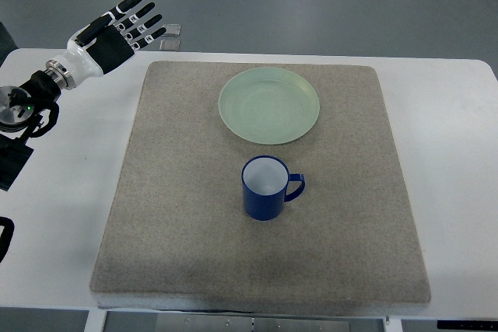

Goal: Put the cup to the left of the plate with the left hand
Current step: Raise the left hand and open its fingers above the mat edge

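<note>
A blue cup (266, 188) with a white inside stands upright on the grey mat (179, 215), its handle pointing right. Just beyond it lies a pale green plate (269, 105), empty. My left hand (124, 29) hovers at the far left, over the table's back edge, well away from the cup. Its fingers are stretched out straight and hold nothing. The right arm does not show.
The mat lies on a white table (451, 114). A small clear object (173, 33) sits at the table's back edge by my fingertips. Grey floor lies beyond the table.
</note>
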{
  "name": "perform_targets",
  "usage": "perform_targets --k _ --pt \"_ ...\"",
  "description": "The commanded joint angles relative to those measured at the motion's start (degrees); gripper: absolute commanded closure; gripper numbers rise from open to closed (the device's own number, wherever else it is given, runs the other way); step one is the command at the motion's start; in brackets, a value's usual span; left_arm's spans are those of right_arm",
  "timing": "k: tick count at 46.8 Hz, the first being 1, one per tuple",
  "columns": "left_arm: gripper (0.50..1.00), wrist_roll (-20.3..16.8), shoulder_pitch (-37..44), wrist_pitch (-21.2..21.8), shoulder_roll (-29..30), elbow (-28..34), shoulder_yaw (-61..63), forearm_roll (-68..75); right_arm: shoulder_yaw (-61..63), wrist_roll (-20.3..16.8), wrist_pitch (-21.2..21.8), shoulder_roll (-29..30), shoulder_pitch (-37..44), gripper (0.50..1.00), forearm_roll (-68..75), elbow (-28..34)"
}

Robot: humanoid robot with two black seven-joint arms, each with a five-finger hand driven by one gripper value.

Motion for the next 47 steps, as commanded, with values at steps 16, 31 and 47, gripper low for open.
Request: perform_targets --k 16,31,47 --pt "0.501 -0.02 -0.16 0.03 -0.01 2.08 0.0 0.07 0.0 0.0 0.01 0.0 0.0 0.568 0.0 0.02" --pt "0.501 0.15 0.28 -0.23 0.34 1.82 1.23 1.13 0.0 0.0 0.01 0.0 0.0 0.568 0.0 0.01" --pt "0.501 -5.99 1.15 -1.48 0.6 -2.31 4.22 14.74 0.0 0.0 0.01 0.0 0.0 0.568 0.0 -0.07"
